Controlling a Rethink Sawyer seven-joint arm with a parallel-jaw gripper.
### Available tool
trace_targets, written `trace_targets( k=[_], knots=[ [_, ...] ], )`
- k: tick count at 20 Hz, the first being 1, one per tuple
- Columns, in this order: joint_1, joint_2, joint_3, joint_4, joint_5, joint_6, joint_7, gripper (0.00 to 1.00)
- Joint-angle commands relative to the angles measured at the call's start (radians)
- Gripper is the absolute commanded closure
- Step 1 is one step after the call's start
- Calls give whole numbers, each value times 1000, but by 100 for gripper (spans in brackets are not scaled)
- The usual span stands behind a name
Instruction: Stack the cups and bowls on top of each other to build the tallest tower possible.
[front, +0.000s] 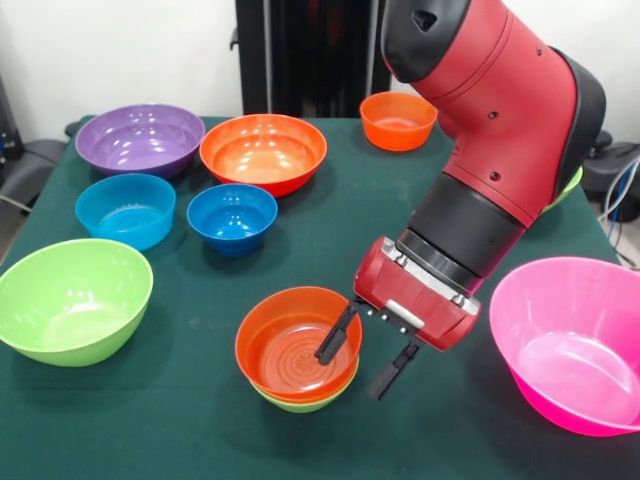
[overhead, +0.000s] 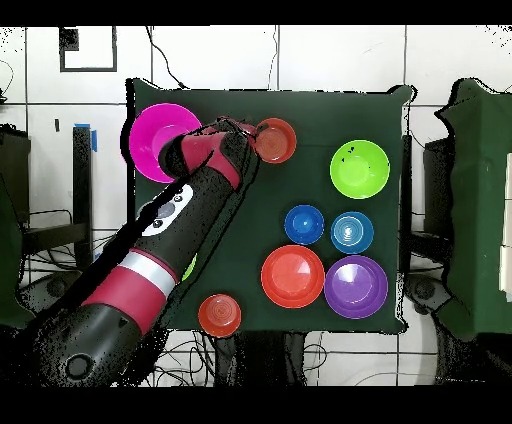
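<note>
Sawyer arm w/ hand (front: 362, 363) spread: 1 finger inside the orange bowl (front: 297, 343), the other outside its rim, not pinching. That orange bowl sits nested in a lime green bowl (front: 305, 402), forming the tower, 2 pcs visible, on the green desk (front: 180, 420). Rel. to the tower in front view: large pink bowl (front: 572, 340) to the right; large lime bowl (front: 72, 298) to the left; 2 blue bowls (front: 232, 215), purple bowl (front: 140, 138) and wide orange bowl (front: 263, 150) behind it.

bowl (front: 296, 345) nested in bowl (front: 305, 403) | hand (front: 362, 358) straddles rim
</note>
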Motion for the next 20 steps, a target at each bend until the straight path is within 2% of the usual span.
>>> trace_targets(
  k=[1, 8, 11, 20],
  knots=[
    [-12, 52, 59, -54, -15, 169, 101, 0],
    [-13, 19, 92, -60, -9, 228, 82, 0],
    [-14, -14, 133, -33, -14, 215, 64, 0],
    [-4, -47, 170, -10, -7, 217, 68, 0]
  ],
)
